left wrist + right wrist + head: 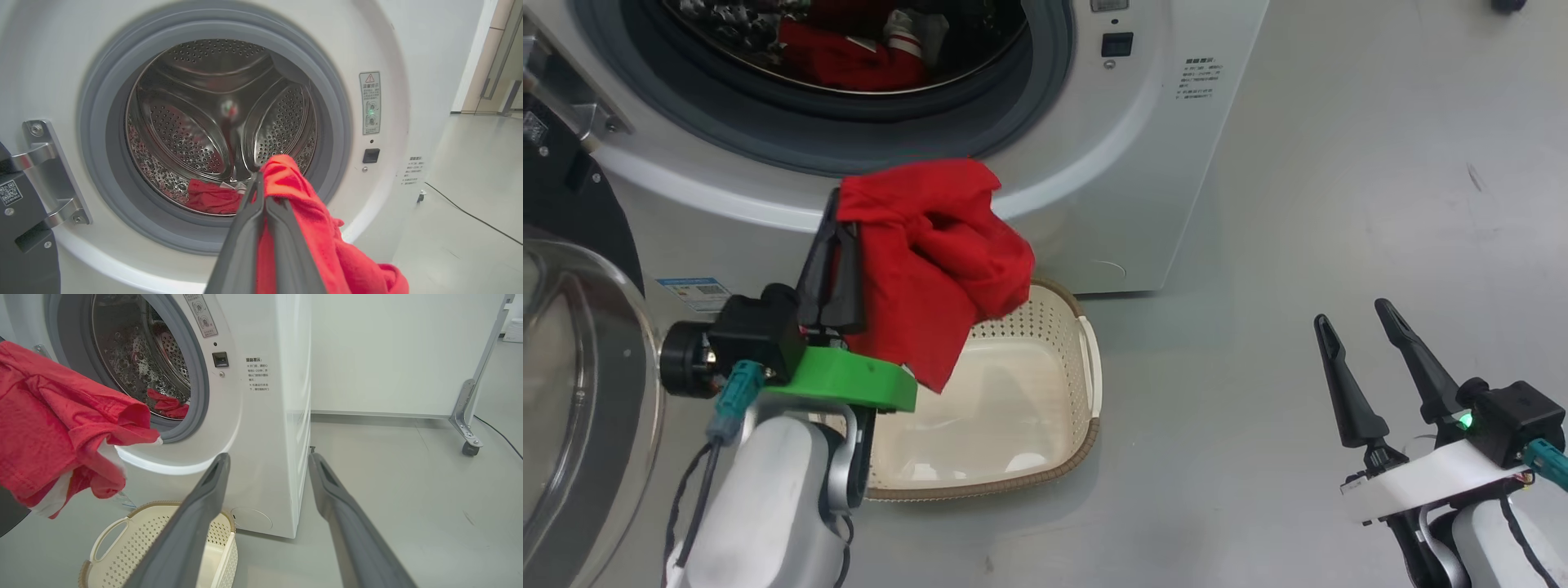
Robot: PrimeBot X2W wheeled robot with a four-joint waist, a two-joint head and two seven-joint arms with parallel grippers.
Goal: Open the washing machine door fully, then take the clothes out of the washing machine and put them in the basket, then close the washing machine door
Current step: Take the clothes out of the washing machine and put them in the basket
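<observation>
**Head view.** The left hand (836, 208) is seen clamped on a red garment (931, 253). The garment is held in the air before the washer (1094, 163), below its opening and above the far left part of the basket (1013, 483). The basket is set on the floor (1298, 204) just beside the washer and looks empty. The door (572, 392) is swung open at the left edge. More clothes (849, 57) are seen inside the washer. The right hand (1353, 314) is held wide open and empty, well apart to the right.

**Left wrist view.** The two fingers (241, 245) are pressed together. The garment is draped over the right one and hangs down to the right. Red cloth lies at the bottom of the drum (184, 134).

**Right wrist view.** Nothing is held between the spread fingers. The garment is seen above the basket and mostly to its left, so it cannot be told whether it hangs squarely over the opening.

**What could go wrong.**
- If the garment is released here, part of it may be left draped over the rim or dropped on the floor.
- A fold lying over one finger may be snagged when the hand is opened, so the cloth could be dragged back out.
- The open door stands close to the left arm and could be knocked by a wide swing.
</observation>
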